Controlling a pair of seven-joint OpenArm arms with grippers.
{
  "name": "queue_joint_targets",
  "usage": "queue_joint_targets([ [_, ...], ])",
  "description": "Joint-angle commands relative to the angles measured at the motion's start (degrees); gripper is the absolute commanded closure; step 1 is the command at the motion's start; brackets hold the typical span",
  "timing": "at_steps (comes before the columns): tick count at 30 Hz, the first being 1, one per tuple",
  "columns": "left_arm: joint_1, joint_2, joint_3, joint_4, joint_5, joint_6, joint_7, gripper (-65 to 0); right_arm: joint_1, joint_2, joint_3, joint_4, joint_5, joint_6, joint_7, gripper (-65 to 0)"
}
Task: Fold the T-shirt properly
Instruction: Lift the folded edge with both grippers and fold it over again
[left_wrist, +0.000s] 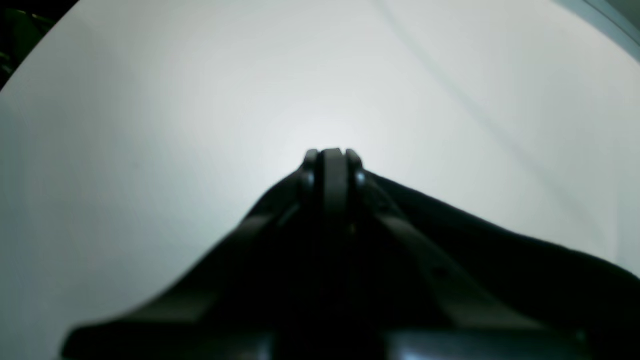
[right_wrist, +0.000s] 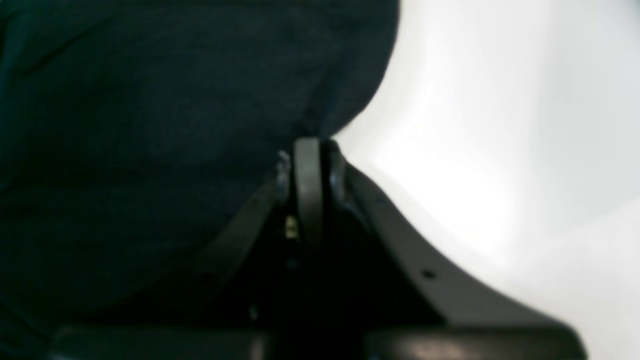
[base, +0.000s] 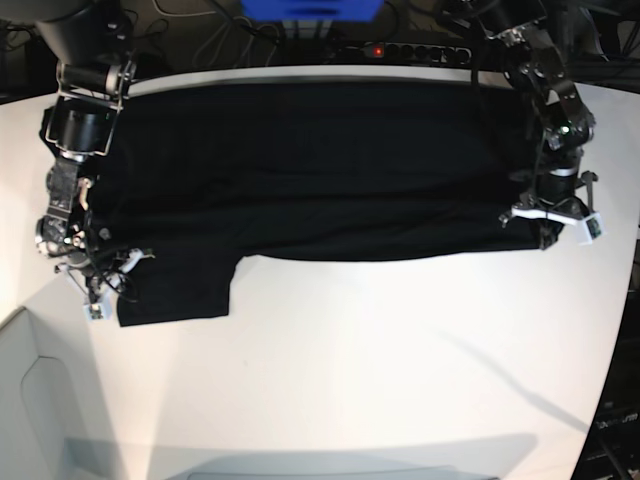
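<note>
The black T-shirt (base: 320, 170) lies spread across the far half of the white table (base: 350, 370), plain side up, with one short sleeve (base: 175, 285) pointing toward the near edge at the left. My left gripper (base: 545, 232) is at the shirt's right edge, shut on the cloth. In the left wrist view, that gripper (left_wrist: 332, 156) has its jaws pressed together and black T-shirt cloth (left_wrist: 500, 260) trailing off to the right. My right gripper (base: 100, 290) is at the sleeve's left edge. The right wrist view shows it (right_wrist: 310, 145) shut on the T-shirt's (right_wrist: 150, 125) border.
A blue box (base: 310, 8), a power strip (base: 405, 50) with a red light and loose cables lie behind the table's far edge. The table's curved rim (base: 620, 330) runs down the right side. A pale panel (base: 30, 400) stands at the lower left.
</note>
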Motion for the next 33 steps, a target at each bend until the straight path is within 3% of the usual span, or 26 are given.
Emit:
queue_joint_targets([
  [1, -0.4, -0.6, -0.3, 0.9, 0.0, 0.0, -1.2, -0.1, 0.6, 0.3, 0.0, 0.2, -0.9, 0.4, -2.0, 0.0],
  [5, -0.4, -0.6, -0.3, 0.9, 0.1, 0.0, -1.2, -0.1, -0.3, 1.1, 0.3, 6.4, -0.7, 0.5, -2.2, 0.0],
  [18, 0.8, -0.6, -0.3, 1.6, -0.2, 0.0, -1.4, -0.1, -15.5, 1.0, 1.5, 41.7, -0.7, 0.5, -2.4, 0.0],
  [23, 1.5, -0.6, -0.3, 1.6, -0.2, 0.0, -1.6, -0.1, -19.4, -1.9, 6.9, 47.0, -0.6, 0.5, -2.1, 0.0],
  [28, 3.2, -0.6, -0.3, 3.9, -0.2, 0.0, -1.5, -0.1, -23.7, -4.2, 11.3, 51.4, -0.9, 4.6, -2.3, 0.0],
  [33, 5.8, -0.6, -0.3, 8.4, -0.2, 0.0, -1.5, -0.1, -29.2, -5.5, 12.6, 54.9, -0.9, 4.7, -1.9, 0.0],
])
